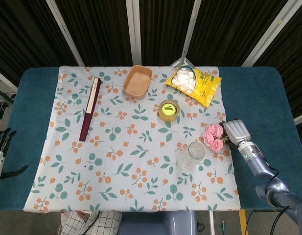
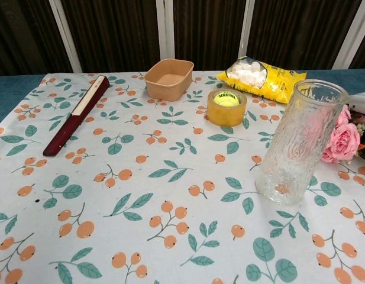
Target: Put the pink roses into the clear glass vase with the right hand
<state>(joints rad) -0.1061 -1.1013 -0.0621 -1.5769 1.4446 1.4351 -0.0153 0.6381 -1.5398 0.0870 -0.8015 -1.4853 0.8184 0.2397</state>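
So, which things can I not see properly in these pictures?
- Right hand fingers, head view: under the back of the hand, over the rose stems; grip cannot be judged.
- Right hand, chest view: only a sliver at the right edge.
- Pink roses, chest view: partly behind the glass vase, cut by the edge.
- Left hand, head view: cut by the left edge.

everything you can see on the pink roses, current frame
The pink roses are a small bunch of several pale pink blooms, artificial-looking, with green leaves behind them. They lie on their side on the floral tablecloth near its right edge, blooms pointing toward the clear glass vase, which stands just beside them, not visibly touching. The right hand sits over the leaf and stem end, hiding it; whether it actually grips the stems cannot be told. In the chest view the blooms peek out behind the vase.
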